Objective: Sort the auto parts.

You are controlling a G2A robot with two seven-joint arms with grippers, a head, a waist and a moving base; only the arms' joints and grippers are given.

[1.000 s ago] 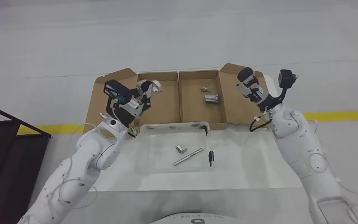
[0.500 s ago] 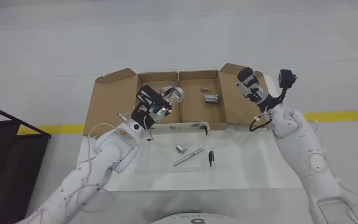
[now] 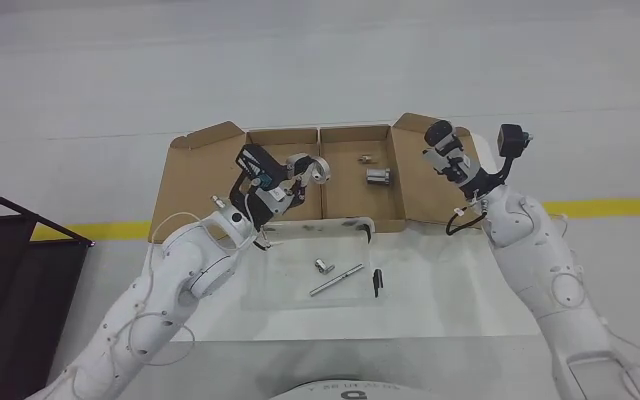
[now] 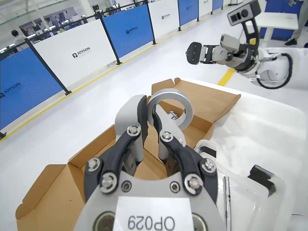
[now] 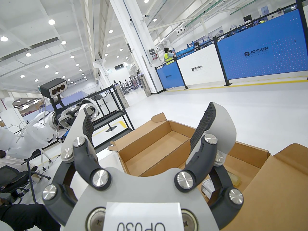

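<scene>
While your left hand (image 4: 150,118) pinches only one side of the metal ring (image 4: 168,94) in a nearly closed grip, with the ring standing up beyond it and the left cardboard box (image 3: 290,136) below, the hold looks thin. You risk the ring pivoting or slipping out on a quick swing, and a release close to the shared wall (image 3: 321,200) could roll it into the right box (image 3: 350,195). Your right hand (image 5: 148,114) hangs wide open and empty above that box's outer side.

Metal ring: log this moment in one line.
left hand shut on metal ring above cardboard boxes | right hand open, empty | rod in tray
</scene>
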